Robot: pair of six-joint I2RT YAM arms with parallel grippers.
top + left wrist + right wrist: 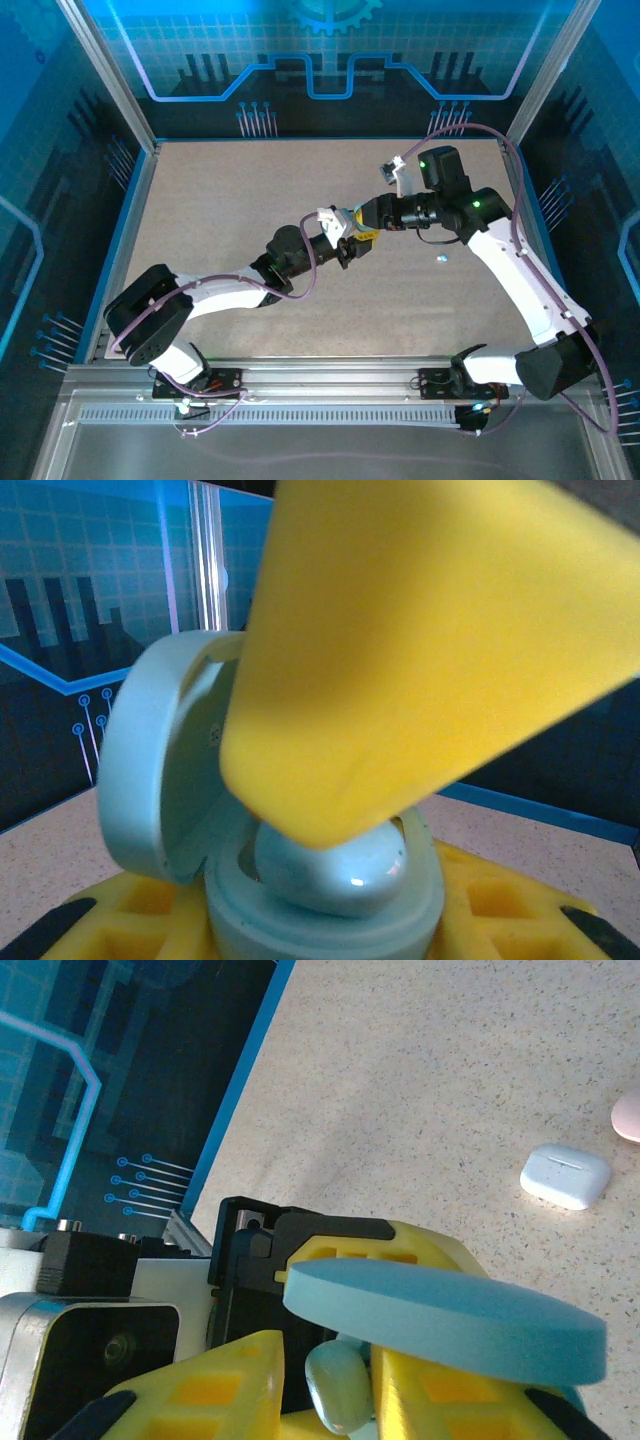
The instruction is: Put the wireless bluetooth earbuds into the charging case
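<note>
Right claw is part open around light-blue earbud, partly seated in open case, lid swung back. Left claw grips case base. White case lies apart on tabletop, pink item near.

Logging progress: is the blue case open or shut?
Open. The lid stands swung back from the case, and an earbud sits exposed inside.

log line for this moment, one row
left pincer: shut on charging case, lid open | right pincer: part open around earbud | earbud: in case well, not released
</note>
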